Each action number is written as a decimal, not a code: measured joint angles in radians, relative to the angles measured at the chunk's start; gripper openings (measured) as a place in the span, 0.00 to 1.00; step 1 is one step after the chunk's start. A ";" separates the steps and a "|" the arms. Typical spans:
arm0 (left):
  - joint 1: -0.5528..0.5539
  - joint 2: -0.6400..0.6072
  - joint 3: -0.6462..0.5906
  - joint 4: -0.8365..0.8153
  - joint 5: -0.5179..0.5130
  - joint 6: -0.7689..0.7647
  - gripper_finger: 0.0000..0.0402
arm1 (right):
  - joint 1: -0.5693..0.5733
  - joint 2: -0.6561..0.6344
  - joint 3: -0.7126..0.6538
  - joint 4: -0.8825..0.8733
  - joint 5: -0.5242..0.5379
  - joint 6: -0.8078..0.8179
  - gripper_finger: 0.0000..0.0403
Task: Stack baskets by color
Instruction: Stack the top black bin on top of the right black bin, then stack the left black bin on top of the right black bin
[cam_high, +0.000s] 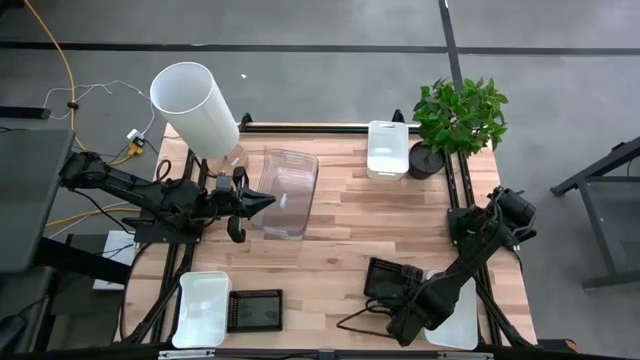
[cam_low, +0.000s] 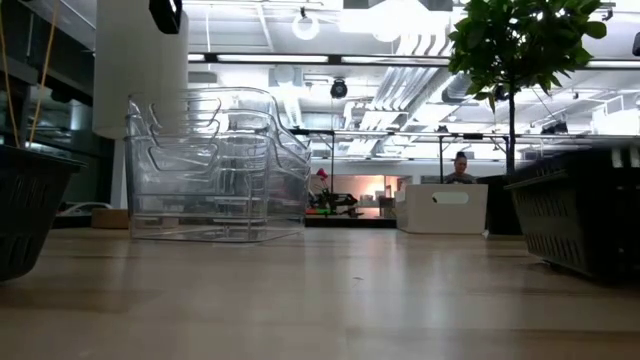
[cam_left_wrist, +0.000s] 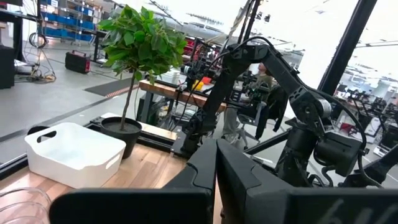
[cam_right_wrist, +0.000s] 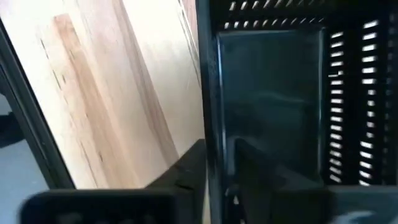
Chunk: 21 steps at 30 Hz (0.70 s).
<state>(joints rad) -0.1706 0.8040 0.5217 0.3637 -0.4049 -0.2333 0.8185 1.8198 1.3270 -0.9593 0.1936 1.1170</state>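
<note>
One small black slatted plastic basket (cam_high: 392, 279) sits near the right front of the wooden surface (cam_high: 340, 240), w/ the right tool (cam_right_wrist: 214, 180) straddling its thin rim, fingers slightly parted, not clamped. You'll likely find it light, stiff, a bit slick; grip the wall mid-edge. Left tool (cam_high: 268, 201) is closed, empty, over the clear plastic basket (cam_high: 285, 192).

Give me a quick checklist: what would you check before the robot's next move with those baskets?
1. Right gripper at black basket, its wall between the fingers: ok.
2. Grip actually firm: cannot tell.
3. Left gripper shut, holding nothing, beside clear baskets: ok.
4. Second black basket free to stack on: ok.
5. White baskets stacked together: not ok, they lie apart.
</note>
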 joint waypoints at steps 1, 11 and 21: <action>0.000 0.000 0.000 0.000 0.000 0.000 0.00 | 0.000 0.000 0.000 0.000 -0.004 0.007 0.23; 0.000 0.000 0.000 0.000 0.000 -0.001 0.00 | -0.002 -0.098 0.000 -0.020 -0.085 -0.054 0.57; 0.000 0.000 0.000 0.000 0.001 -0.030 0.00 | -0.107 -0.266 0.000 -0.133 0.158 -0.101 0.59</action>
<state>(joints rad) -0.1705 0.8040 0.5217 0.3637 -0.4038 -0.2637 0.7110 1.5535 1.3266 -1.0919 0.3513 1.0165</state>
